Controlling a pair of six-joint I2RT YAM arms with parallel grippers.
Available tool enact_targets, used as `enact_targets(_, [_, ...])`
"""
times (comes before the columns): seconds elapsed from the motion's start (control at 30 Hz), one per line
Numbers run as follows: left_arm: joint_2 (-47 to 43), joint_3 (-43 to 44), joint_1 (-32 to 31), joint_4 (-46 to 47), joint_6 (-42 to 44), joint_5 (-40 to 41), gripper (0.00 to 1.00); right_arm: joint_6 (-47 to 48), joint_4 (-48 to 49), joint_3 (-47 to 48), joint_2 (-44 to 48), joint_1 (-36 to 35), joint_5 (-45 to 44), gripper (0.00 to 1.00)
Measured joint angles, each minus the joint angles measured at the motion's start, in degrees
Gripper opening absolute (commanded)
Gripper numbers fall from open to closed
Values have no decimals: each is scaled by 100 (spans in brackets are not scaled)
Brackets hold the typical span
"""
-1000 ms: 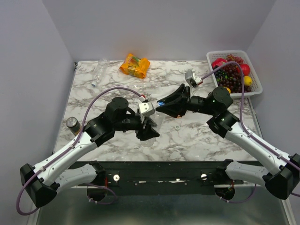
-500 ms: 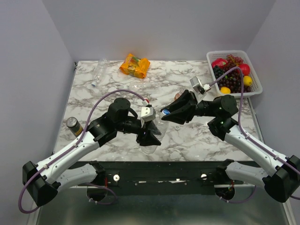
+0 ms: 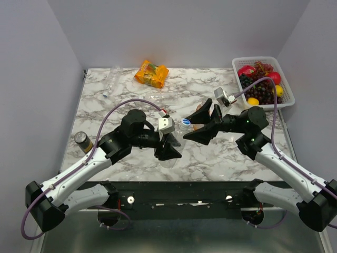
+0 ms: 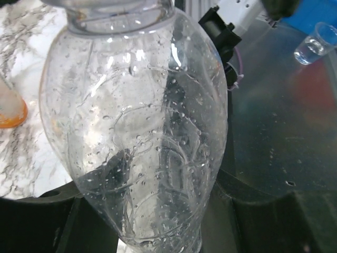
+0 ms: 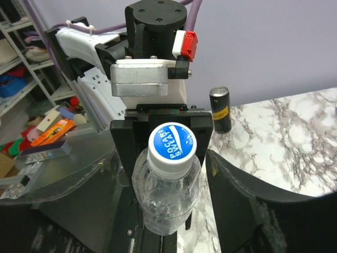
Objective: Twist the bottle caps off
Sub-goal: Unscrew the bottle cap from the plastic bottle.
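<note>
My left gripper [image 3: 169,143] is shut on a clear bottle [image 3: 176,136] and holds it above the marble table, neck towards the right arm. That bottle [image 4: 137,132] fills the left wrist view, wet inside, with the dark fingers beside its lower part. A blue and white bottle cap [image 5: 171,143] sits on the bottle's neck [image 5: 167,190]. My right gripper [image 3: 194,126] stands open, one finger on each side of the cap [image 3: 185,124] and clear of it. Another clear bottle [image 3: 110,80] lies at the back left.
An orange snack packet [image 3: 151,73] lies at the back middle. A white basket [image 3: 253,59] of fruit stands at the back right. A dark can [image 3: 82,140] stands near the left table edge and shows in the right wrist view as the can [image 5: 220,108].
The right gripper was shut on the bottle's cap; its jaws have now spread wide. The cap stays on the bottle. The left arm keeps its hold on the bottle.
</note>
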State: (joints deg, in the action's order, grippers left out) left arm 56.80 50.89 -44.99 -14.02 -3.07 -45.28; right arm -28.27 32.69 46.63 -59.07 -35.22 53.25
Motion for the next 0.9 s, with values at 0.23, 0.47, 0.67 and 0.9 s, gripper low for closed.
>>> enact_targets(0.23, [-52, 0, 0, -31, 33, 951, 40, 389, -844, 20, 448, 0, -673, 75])
enact_targets(0.47, [-66, 26, 4, -243, 20, 2658, 40, 256, -1934, 374, 468, 4, -2155, 68])
enact_targets(0.67, [-52, 46, -55, -372, 22, 3442, 39, -66, -2052, 374, 310, -212, -2894, 68])
enact_targets(0.9, [127, 107, -240, -525, 28, 3893, 39, -170, -2109, 389, 74, -501, -3340, 70])
